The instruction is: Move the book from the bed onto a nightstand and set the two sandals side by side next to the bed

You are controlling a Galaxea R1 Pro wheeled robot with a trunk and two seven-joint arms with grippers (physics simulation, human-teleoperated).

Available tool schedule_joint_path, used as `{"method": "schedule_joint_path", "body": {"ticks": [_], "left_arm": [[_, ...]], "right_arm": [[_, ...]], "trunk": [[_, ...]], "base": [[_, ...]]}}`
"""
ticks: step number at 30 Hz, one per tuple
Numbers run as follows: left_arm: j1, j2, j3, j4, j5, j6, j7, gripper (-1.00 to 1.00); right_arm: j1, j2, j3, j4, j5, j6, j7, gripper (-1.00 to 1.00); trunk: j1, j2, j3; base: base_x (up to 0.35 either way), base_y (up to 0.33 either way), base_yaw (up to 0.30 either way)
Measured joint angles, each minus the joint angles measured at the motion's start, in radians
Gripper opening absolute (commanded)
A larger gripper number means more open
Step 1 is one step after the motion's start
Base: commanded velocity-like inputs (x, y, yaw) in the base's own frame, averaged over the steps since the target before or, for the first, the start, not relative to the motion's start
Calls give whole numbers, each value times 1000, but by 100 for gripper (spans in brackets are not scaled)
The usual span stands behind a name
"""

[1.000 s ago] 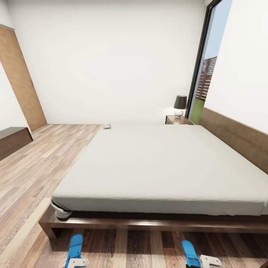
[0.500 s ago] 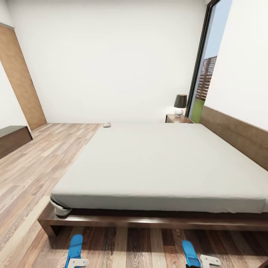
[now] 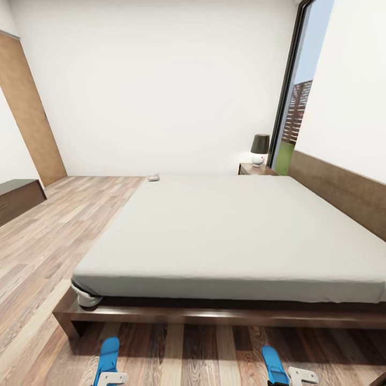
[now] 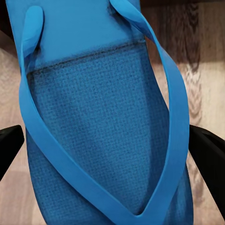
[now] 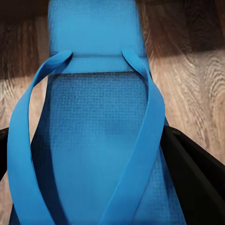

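Our left gripper [image 4: 110, 150] has its dark fingers [image 4: 9, 145] pressed to either side of the left sandal [image 4: 93, 126], a bright blue sole with a woven texture and smooth Y-straps. Our right gripper [image 5: 108, 159] clasps the right sandal [image 5: 93, 140] the same way. From the head view both sandals hang over the wood-plank floor [image 3: 48, 236], well apart, just before the bed [image 3: 236, 236] with its dark frame and smooth pale mattress. A small flat thing, perhaps the book [image 3: 154, 177], lies at the bed's far corner. The nightstand [image 3: 256, 170] carries a lamp [image 3: 260, 149].
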Motion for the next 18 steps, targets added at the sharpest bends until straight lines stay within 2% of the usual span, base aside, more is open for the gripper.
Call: {"method": "schedule_joint_path", "body": {"ticks": [18], "left_arm": [[0,0,-21,1,0,-1,1,-100]], "right_arm": [[0,0,0,0,-1,-4,1,-100]], "trunk": [[69,-126,-56]], "base": [[0,0,0]]}}
